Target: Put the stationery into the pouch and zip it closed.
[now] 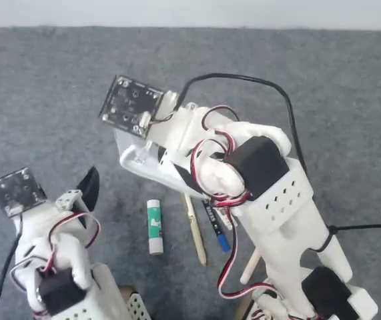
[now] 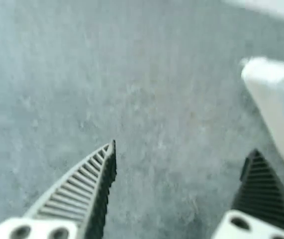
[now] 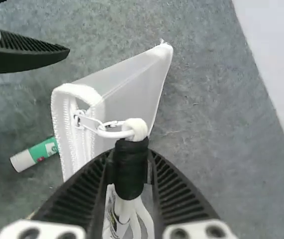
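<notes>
High view, starting at the left: how does the left gripper (image 1: pixel 82 192) stand?
— It hangs over the grey table (image 1: pixel 323 80) near the left edge, jaws spread wide, nothing held. Left wrist view agrees: the 2 ribbed fingers (image 2: pixel 89 184) stand far apart with bare grey surface between them.

And the stationery?
— 3 pieces show plainly, loose in the middle of the table, toward the edge where the arms stand. First is a glue stick (image 1: pixel 154 227), white with a green band. Beside it is a wooden pencil (image 1: pixel 195 233), then a blue pen (image 1: pixel 218 235) partly hidden under the right arm (image 1: pixel 277 193). All 3 lie outside the pouch (image 1: pixel 137 159).

Where is the pouch?
— Just past the glue stick, toward the far edge, below the right arm's wrist. It is white and half see-through.

Who has it?
— In the right wrist view, the right gripper (image 3: pixel 129 153) is clamped tight on the zip pull (image 3: pixel 128 174). The pull is a black-wrapped cord ringed to the slider (image 3: pixel 80 119) at one end of the pouch. Whether the pouch rests on the table or hangs lifted, I cannot tell.
</notes>
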Available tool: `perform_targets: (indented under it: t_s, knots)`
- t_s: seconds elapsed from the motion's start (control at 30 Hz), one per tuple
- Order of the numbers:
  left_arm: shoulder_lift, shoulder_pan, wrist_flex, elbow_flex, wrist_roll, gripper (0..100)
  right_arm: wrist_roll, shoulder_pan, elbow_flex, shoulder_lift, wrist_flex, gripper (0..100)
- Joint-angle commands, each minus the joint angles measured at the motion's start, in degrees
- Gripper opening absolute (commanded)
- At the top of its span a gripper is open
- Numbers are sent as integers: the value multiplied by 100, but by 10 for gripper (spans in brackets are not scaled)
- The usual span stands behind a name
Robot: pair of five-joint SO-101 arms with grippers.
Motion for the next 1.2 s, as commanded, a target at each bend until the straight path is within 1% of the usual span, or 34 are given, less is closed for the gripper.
perform_targets:
  t_s: [0.0, 0.23, 0.37, 0.63, 0.73, 0.83, 0.97, 1.03, 1.17]
  knots:
    - [26, -44, -79, -910, 79, 385, -378, -31, -308, -338, 31, 6]
    - [35, -26, 0, -2026, 88, 385, -958, -31, -308, -347, 40, 6]
    - [44, 18, 264, -2598, 360, 385, -1116, -40, -308, -347, 40, 6]
    - [79, 1160, 853, -3705, 413, 385, -1152, -198, -308, -347, 40, 6]
    - [580, 1371, 1178, -4066, 396, 385, -1152, -189, -308, -356, 66, 6]
    - [1530, 1486, 1530, -4453, 360, 385, -1152, -198, -299, -462, 154, 6]
    - [2629, 1530, 1925, -4919, 35, 385, -1125, -207, -70, -743, 110, 6]
    - [2840, 1530, 2040, -5059, -149, 385, -1116, -207, 193, -892, -13, 6]
    - [2708, 1538, 2110, -5147, -316, 385, -1108, -207, 967, -1191, -479, 6]
